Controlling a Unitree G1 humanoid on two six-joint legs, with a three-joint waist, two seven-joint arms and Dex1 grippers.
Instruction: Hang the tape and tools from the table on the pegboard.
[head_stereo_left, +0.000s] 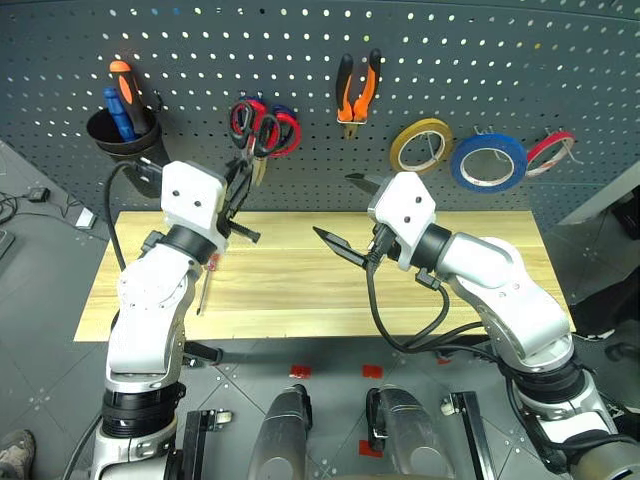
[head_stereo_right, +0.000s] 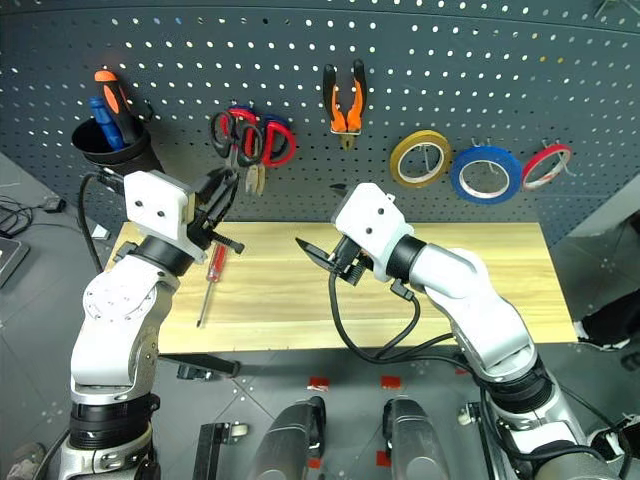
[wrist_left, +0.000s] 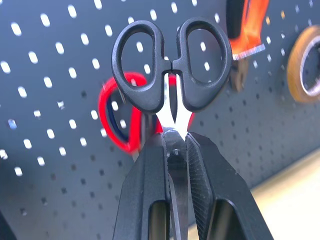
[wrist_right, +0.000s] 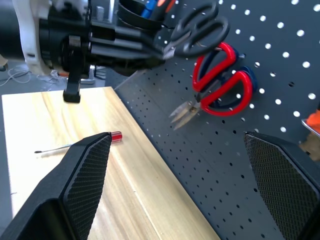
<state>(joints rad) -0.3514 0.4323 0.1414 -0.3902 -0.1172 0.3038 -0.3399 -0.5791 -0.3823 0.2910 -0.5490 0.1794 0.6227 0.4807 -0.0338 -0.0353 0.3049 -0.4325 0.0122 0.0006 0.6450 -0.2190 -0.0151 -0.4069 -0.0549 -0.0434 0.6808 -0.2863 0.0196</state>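
The black-handled scissors (wrist_left: 172, 65) are gripped by their blades in the closed fingers of the left gripper (wrist_left: 176, 150), raised before the pegboard (head_stereo_left: 560, 60) beside the red-handled scissors (head_stereo_left: 268, 128). The right gripper (head_stereo_left: 343, 215) is held with fingers wide open above the table (head_stereo_left: 300, 290), where the red-handled screwdriver (head_stereo_right: 210, 280) lies.
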